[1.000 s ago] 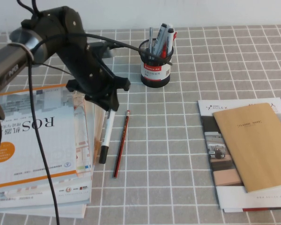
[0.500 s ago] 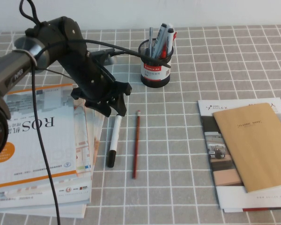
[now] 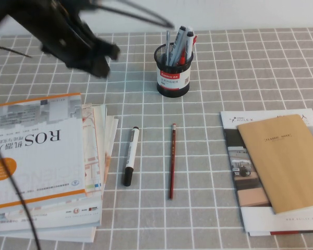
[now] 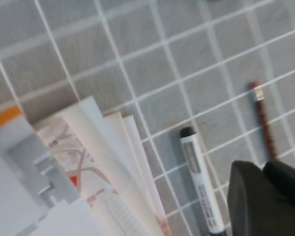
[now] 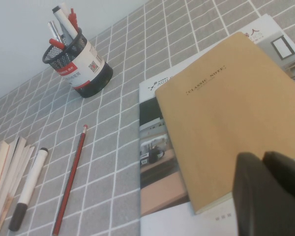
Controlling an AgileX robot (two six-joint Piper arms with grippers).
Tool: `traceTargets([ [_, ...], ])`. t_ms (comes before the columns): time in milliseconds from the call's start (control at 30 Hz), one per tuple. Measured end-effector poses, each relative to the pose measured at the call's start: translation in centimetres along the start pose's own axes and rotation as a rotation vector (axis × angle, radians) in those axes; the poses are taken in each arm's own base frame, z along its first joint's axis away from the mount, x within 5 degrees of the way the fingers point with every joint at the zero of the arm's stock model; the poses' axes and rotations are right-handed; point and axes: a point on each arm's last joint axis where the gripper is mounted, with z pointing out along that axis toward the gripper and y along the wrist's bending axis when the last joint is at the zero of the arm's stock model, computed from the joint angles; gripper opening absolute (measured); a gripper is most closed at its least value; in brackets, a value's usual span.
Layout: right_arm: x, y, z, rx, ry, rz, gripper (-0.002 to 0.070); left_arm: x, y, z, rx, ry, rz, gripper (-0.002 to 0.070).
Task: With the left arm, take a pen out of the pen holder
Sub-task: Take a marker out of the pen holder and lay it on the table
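Note:
The black mesh pen holder stands at the table's back centre with several pens upright in it. A white marker with a black cap and a red pencil lie flat on the tiles in front of it. My left gripper hovers, blurred, back left of the holder and well above the marker. In the left wrist view the left gripper is shut and empty, over the marker and the pencil. My right gripper is shut and out of the high view.
A stack of books fills the front left, its page edges close to the marker. The tan notebook lies on a brochure at the right. A black cable drapes across the books.
The left arm has let the marker go and swung up and back to the left. The marker now lies free, and the pencil has rolled to the right.

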Motion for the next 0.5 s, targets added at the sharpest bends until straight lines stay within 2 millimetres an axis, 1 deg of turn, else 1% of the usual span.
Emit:
traceTargets([
  [100, 0.0, 0.0, 0.0, 0.0, 0.0, 0.0, -0.0013, 1.1, -1.8, -6.2, -0.037, -0.117, 0.059, 0.0008],
  [133, 0.0, 0.0, 0.0, 0.0, 0.0, 0.0, -0.0013, 1.6, -2.2, -7.5, -0.048, -0.144, 0.069, 0.0007],
  [167, 0.0, 0.0, 0.0, 0.0, 0.0, 0.0, -0.0013, 1.9, -2.4, -8.3, -0.056, -0.161, 0.073, 0.0006],
  [233, 0.0, 0.0, 0.0, 0.0, 0.0, 0.0, -0.0013, 3.7, -3.5, -11.5, -0.087, -0.235, 0.095, 0.0003],
  [267, 0.0, 0.0, 0.0, 0.0, 0.0, 0.0, -0.0013, 5.2, -4.1, -13.3, -0.106, -0.289, 0.103, 0.0003],
  [300, 0.0, 0.0, 0.0, 0.0, 0.0, 0.0, -0.0013, 6.4, -4.6, -14.4, -0.116, -0.321, 0.107, 0.0002],
  [333, 0.0, 0.0, 0.0, 0.0, 0.0, 0.0, -0.0013, 9.4, -5.4, -16.2, -0.137, -0.395, 0.113, 0.0001],
  [367, 0.0, 0.0, 0.0, 0.0, 0.0, 0.0, -0.0013, 11.3, -5.9, -16.9, -0.148, -0.439, 0.114, 0.0001],
  [400, 0.0, 0.0, 0.0, 0.0, 0.0, 0.0, -0.0013, 13.7, -6.3, -17.4, -0.158, -0.483, 0.113, 0.0001],
  [433, 0.0, 0.0, 0.0, 0.0, 0.0, 0.0, -0.0013, 15.7, -6.6, -17.5, -0.17, -0.53, 0.112, 0.0001],
  [467, 0.0, 0.0, 0.0, 0.0, 0.0, 0.0, -0.0013, 17.2, -6.8, -17.6, -0.182, -0.578, 0.111, 0.0001],
  [500, 0.0, 0.0, 0.0, 0.0, 0.0, 0.0, -0.0013, 19.2, -7.0, -17.4, -0.193, -0.621, 0.11, 0.0001],
])
